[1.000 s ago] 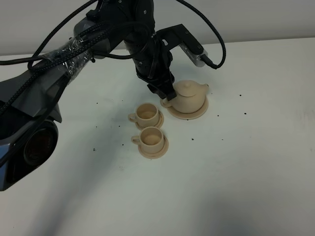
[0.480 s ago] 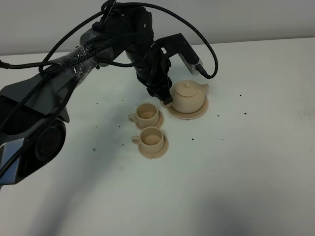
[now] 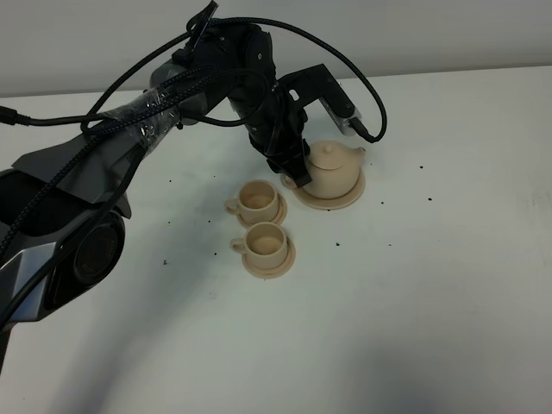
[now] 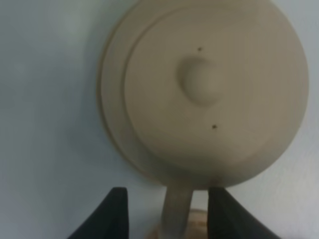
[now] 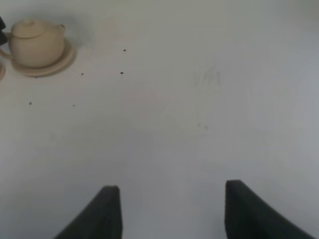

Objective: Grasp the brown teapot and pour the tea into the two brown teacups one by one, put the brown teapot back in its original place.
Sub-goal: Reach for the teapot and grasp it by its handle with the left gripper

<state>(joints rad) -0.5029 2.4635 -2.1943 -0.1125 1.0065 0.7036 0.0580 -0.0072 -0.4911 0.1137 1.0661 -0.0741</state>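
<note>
On its saucer (image 3: 350, 201), tan teapot (image 3: 333, 170) (knobbed lid (image 3: 326, 154)) — left tool (image 4: 168, 194) parted round its handle (image 4: 175, 215).

Beige teapot (image 3: 335, 170) + cups (image 3: 259, 200), wht table (image 3: 431, 285)

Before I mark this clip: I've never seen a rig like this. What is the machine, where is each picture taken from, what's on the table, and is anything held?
It is a robot with two arms, each ending in a two-fingered gripper. The wide picture comes from a camera mounted high above the white table. The other two come from cameras on the wrists, looking out past the dark fingers. On the table stand a tan teapot on a wider saucer and two matching teacups, each on a small saucer. The left gripper is down at the teapot, its jaws open on either side of the loop handle, not closed on it. The right gripper, also open, hangs over the table away from the teapot. Nothing is held.
</note>
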